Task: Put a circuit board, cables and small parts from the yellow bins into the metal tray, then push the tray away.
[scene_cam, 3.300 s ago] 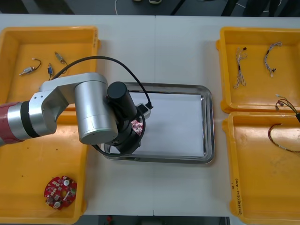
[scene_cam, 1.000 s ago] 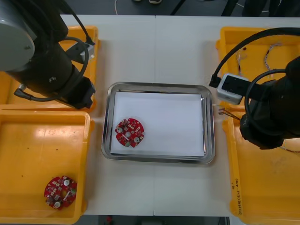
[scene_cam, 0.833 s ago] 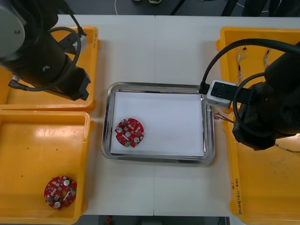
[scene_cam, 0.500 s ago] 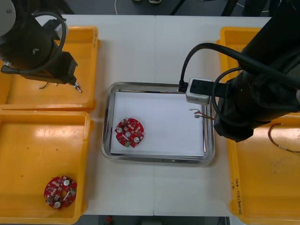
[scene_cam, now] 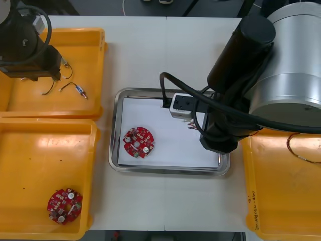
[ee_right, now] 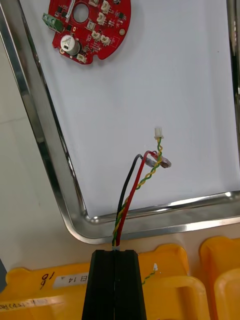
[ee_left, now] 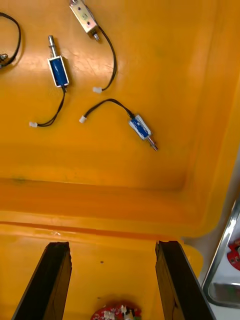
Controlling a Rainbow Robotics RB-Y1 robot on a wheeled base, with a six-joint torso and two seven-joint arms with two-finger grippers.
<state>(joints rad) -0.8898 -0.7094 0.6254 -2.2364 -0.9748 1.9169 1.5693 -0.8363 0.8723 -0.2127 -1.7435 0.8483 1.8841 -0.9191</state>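
My right gripper [ee_right: 115,252] is shut on a red and yellow cable [ee_right: 131,196] that has a green strand twisted in. The cable's free end hangs over the white inside of the metal tray [ee_right: 49,160], close to its rim. In the front view the right arm [scene_cam: 235,100] covers the right part of the tray [scene_cam: 150,92]. A round red circuit board [scene_cam: 139,142] [ee_right: 87,25] lies in the tray's left part. My left gripper [ee_left: 112,245] stands open above the far left yellow bin [ee_left: 165,165], where four small metal parts [ee_left: 141,127] with black leads lie.
A second red circuit board [scene_cam: 64,205] lies in the near left bin [scene_cam: 30,150]. Another cable [scene_cam: 300,151] rests in the near right bin [scene_cam: 281,201]. The left arm [scene_cam: 25,42] hangs over the far left bin's outer corner. White table lies beyond and in front of the tray.
The right arm has swung left from the right bins to above the tray, carrying the cable. The left arm has drawn back toward the far left corner, uncovering small parts in the bin.
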